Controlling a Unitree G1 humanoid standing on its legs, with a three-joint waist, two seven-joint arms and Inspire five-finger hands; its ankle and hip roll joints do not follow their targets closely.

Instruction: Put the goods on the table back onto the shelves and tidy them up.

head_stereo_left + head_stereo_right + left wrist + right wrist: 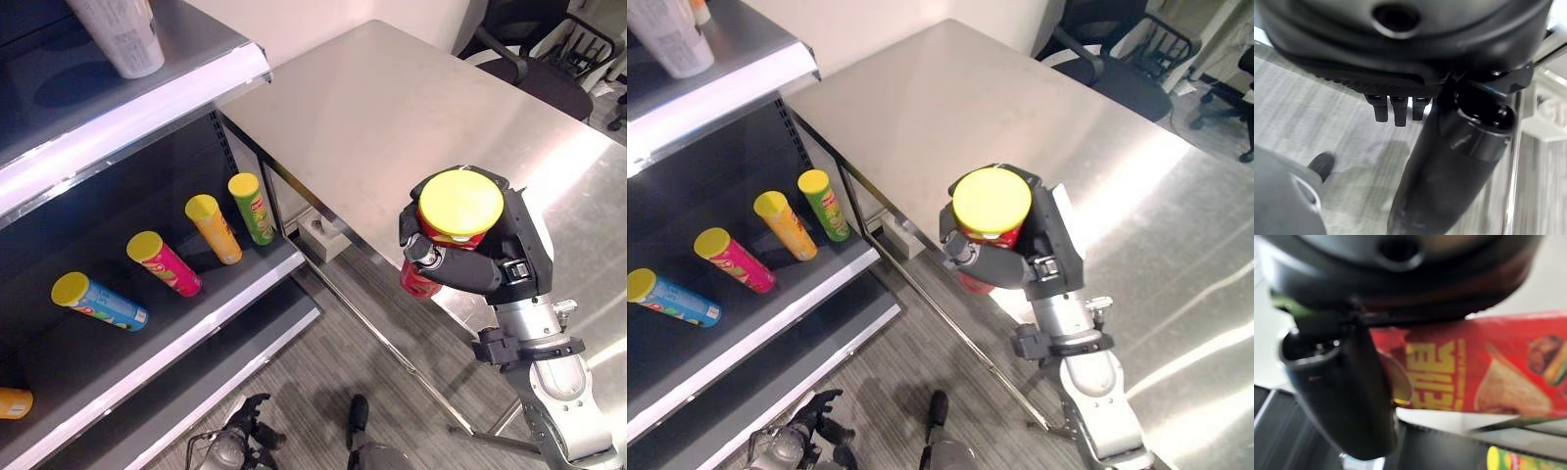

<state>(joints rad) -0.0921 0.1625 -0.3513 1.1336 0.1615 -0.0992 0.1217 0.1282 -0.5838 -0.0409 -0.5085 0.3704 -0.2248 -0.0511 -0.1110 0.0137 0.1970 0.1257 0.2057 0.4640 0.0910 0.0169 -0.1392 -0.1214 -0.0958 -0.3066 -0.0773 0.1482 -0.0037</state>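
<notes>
The robot's right hand (pixel 490 259) grips a red can (pixel 1474 382) (yellow lid up) beside the steel desk (pixel 392 108) edge, near the shelf (pixel 196 294) where five cans (pixel 213 228) stand; left hand (pixel 808 421) hangs low, fingers relaxed.

Right hand (pixel 480 259) sits right of centre, arm rising from the lower right corner, fingers and thumb wrapped round a red can (pixel 446 230). Left hand (pixel 240 431) hangs at the bottom edge, fingers loosely relaxed.
</notes>
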